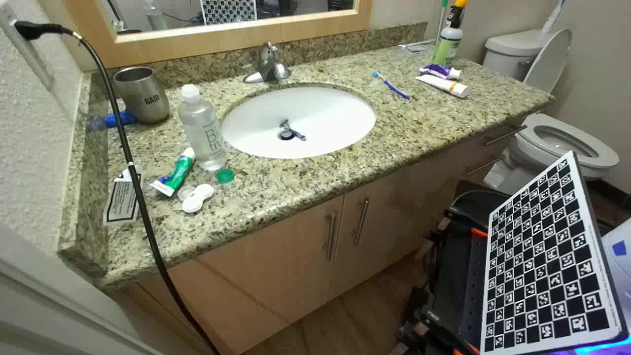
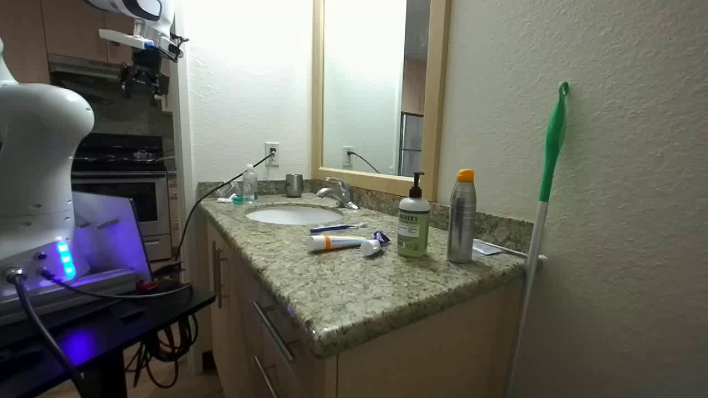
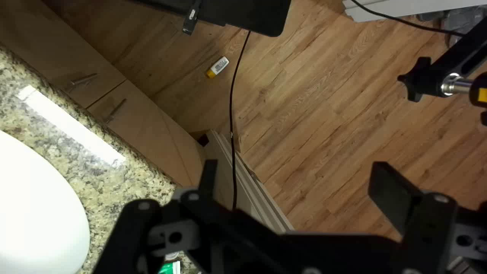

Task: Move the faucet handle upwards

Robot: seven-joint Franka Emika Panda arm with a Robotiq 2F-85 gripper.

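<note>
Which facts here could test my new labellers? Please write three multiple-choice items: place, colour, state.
1. Where is the faucet handle?
A) Inside the sink
B) Atop the faucet
C) Inside the metal cup

2. What colour is the pole grip?
A) Red
B) Yellow
C) Green

3. How does the gripper stand?
A) Open
B) Shut
C) Gripping a bottle

1 B: it tops the faucet body in an exterior view.
2 C: it shows green in an exterior view.
3 A: the wrist view shows its jaws wide apart.
</note>
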